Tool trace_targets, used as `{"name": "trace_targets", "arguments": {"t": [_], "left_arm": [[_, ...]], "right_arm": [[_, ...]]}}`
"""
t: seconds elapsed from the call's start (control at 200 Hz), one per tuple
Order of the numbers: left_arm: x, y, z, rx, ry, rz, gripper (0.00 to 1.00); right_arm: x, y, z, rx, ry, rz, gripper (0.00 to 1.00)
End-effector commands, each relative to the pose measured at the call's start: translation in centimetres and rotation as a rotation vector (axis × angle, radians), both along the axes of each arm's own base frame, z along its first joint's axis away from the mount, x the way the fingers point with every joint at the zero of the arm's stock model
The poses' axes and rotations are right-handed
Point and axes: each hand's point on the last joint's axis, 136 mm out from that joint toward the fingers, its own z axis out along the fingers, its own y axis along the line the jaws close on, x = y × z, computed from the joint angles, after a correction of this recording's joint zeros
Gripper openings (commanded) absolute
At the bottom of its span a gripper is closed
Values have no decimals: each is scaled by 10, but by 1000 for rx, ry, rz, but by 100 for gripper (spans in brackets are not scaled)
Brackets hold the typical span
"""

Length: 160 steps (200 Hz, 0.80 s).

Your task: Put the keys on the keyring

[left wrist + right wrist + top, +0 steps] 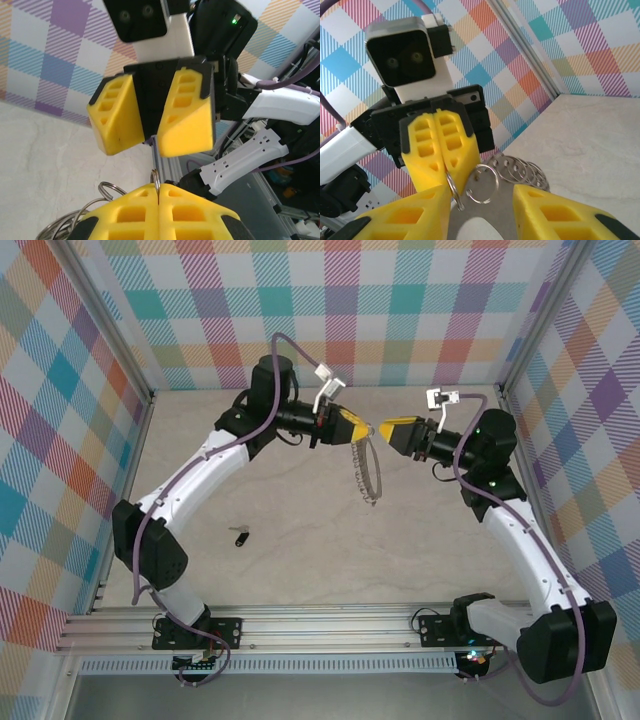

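Left pincer (364, 429) is pinching the keyring (360, 480) at frame centre, right pincer (384, 428) is facing it with fingers spread, and the key (240, 536) is lying on the desk (320, 565), lower left.

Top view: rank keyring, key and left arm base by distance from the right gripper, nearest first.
1. keyring: hangs just below the right gripper, mid-scene.
2. key: lies flat on the table, off to the left and nearer the front.
3. left arm base: near-left corner, at the front edge.
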Motion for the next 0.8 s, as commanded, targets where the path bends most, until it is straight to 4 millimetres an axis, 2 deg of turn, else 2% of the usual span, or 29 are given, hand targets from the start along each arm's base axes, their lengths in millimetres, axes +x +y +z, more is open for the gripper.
{"name": "trace_targets", "arguments": {"t": [0.0, 0.235, 0.54, 0.795], "left_arm": [[-4, 2, 10, -15, -40, -39, 0], [-2, 1, 12, -19, -42, -43, 0], [-1, -1, 15, -24, -49, -44, 0], [-1, -2, 15, -22, -45, -44, 0]], "right_arm": [[-8, 2, 27, 22, -95, 51, 39], [-4, 6, 24, 25, -72, 88, 39], [-1, 9, 9, 21, -27, 115, 39], [-5, 7, 9, 15, -35, 98, 40]]}}
